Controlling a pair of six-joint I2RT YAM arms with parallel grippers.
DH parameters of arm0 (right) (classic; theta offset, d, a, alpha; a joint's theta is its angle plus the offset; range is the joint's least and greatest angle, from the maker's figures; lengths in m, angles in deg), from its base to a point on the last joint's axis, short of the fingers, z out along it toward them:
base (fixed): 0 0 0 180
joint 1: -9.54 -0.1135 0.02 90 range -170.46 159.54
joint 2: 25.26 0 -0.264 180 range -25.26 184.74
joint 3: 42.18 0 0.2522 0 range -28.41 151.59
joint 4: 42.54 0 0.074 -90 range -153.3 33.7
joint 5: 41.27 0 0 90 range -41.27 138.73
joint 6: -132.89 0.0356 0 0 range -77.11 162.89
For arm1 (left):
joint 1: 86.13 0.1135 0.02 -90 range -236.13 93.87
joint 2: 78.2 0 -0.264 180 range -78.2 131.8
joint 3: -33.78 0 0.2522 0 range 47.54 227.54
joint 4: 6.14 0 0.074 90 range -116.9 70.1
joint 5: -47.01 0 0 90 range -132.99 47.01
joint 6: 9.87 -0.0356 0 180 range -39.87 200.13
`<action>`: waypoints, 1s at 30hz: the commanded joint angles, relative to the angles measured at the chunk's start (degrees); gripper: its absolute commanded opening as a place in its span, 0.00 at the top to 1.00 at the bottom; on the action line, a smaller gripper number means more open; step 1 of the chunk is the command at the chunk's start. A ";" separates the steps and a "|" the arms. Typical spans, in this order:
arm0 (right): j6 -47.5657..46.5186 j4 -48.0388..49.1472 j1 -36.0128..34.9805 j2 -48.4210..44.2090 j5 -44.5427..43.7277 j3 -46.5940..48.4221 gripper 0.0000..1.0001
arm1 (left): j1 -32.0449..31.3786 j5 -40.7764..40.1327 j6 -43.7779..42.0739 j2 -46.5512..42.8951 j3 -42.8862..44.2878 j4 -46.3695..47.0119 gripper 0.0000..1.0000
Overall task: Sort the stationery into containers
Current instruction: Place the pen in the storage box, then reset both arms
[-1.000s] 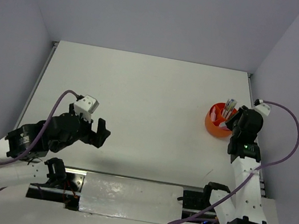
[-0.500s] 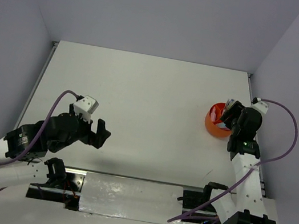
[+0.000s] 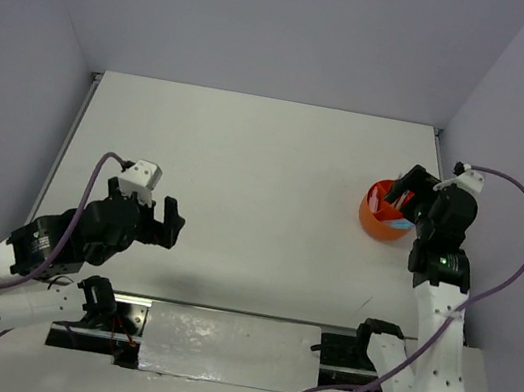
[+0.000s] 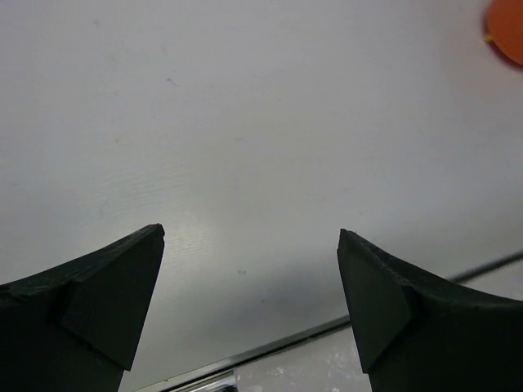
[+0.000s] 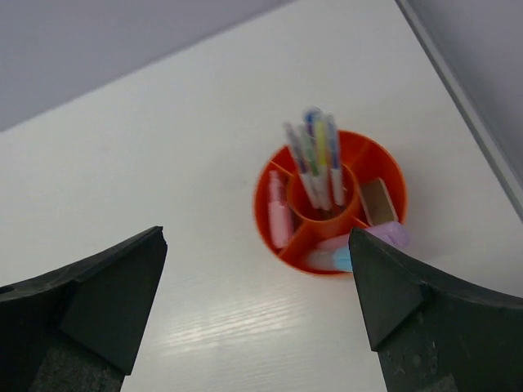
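Observation:
The orange cup (image 3: 380, 223) stands near the table's right edge, its inside split into compartments (image 5: 313, 235). Several thin pens (image 5: 319, 159) stand upright in its middle well. A pink marker (image 5: 279, 214), a small tan block (image 5: 376, 202) and purple and blue markers (image 5: 364, 247) lie in the outer sections. My right gripper (image 3: 410, 197) hangs open just above and to the right of the cup, nothing between its fingers (image 5: 256, 235). My left gripper (image 3: 173, 221) is open and empty over bare table at the near left (image 4: 251, 233). A sliver of the cup (image 4: 508, 28) shows in the left wrist view.
A shiny metal plate (image 3: 230, 346) lies along the near edge between the arm bases. The table's right rail (image 5: 466, 90) runs close beside the cup. Grey walls enclose the table on three sides.
My right gripper has gone from nearly shut over the cup to fully open and has risen slightly. The left gripper has turned a little and shifted left.

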 commanded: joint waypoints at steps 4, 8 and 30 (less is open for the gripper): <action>-3.41 -10.74 -10.47 -10.76 4.73 9.55 0.00 | 7.52 -16.58 9.56 0.24 6.40 -7.33 0.01; -6.48 -19.69 -13.20 -14.62 10.45 12.45 0.00 | 8.94 -23.52 11.86 -0.29 10.97 -12.43 0.01; -9.92 -45.20 -16.80 -41.62 3.34 23.89 0.00 | 8.94 -18.71 12.90 -17.25 22.76 -32.29 0.01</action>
